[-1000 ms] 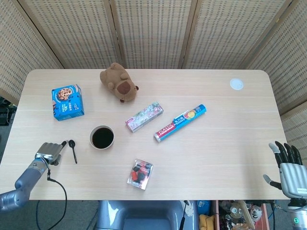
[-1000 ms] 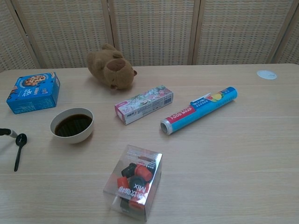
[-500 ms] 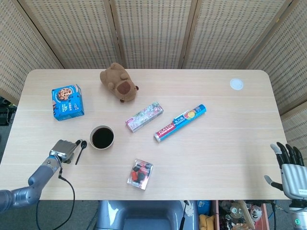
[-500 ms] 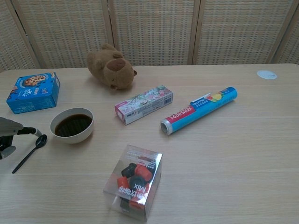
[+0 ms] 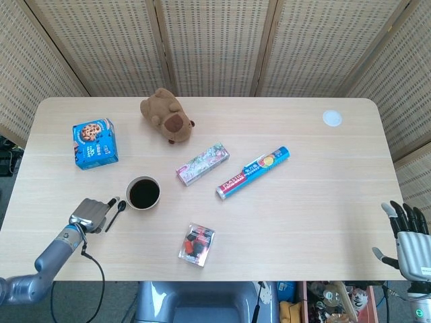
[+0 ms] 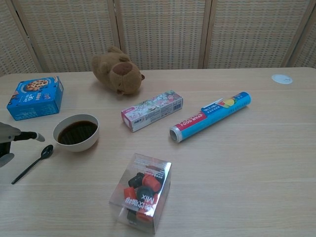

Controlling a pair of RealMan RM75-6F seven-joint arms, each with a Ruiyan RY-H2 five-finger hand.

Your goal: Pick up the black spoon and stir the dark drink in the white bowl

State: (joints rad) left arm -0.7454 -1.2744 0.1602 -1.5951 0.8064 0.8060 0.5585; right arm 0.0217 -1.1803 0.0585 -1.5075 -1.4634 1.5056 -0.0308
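My left hand has slid the black spoon nearer the white bowl, yet it lies flat on the bench, fingers alongside, not gripping—pickup remains.

The head view looks steeply down on the whole table, while the lower, nearer chest view looks across its middle toward the wicker screen.

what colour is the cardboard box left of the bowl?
Blue cardboard box, with a cookie picture; clearest in chest view.
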